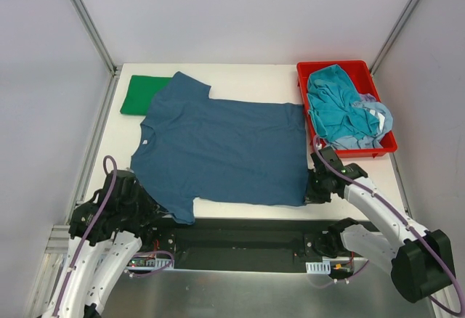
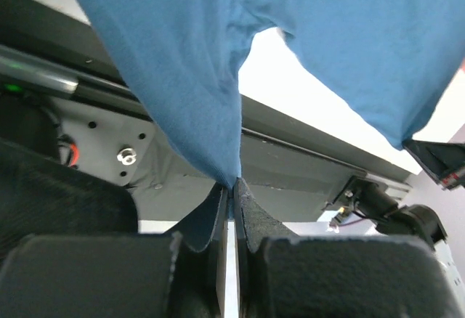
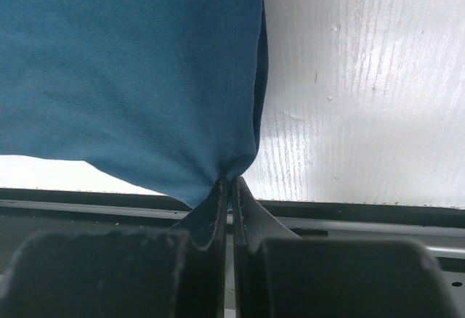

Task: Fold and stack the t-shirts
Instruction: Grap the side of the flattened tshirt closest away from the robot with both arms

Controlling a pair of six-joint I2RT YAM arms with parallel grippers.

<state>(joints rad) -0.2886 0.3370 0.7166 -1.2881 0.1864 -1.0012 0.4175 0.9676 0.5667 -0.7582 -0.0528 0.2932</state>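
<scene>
The white table [image 1: 247,78] is mostly covered by the dark blue t-shirt [image 1: 225,151], spread flat with its collar to the left and its hem just beside the red tray [image 1: 330,66]. In the tray, the teal shirt [image 1: 338,107] and pale blue shirt [image 1: 378,118] lie crumpled. The folded green shirt [image 1: 142,94] sits at the far left corner, with the blue shirt's far sleeve over its edge. The left gripper [image 2: 231,187] is pinched tight on the near sleeve's tip and the right gripper [image 3: 230,181] on the near hem corner (only a thin nip of cloth each). Pulling the arms apart could slip that nip free. Lifting unevenly would likely skew the fold, and dragging the shirt may tug the green one out of square or catch the tray.
</scene>
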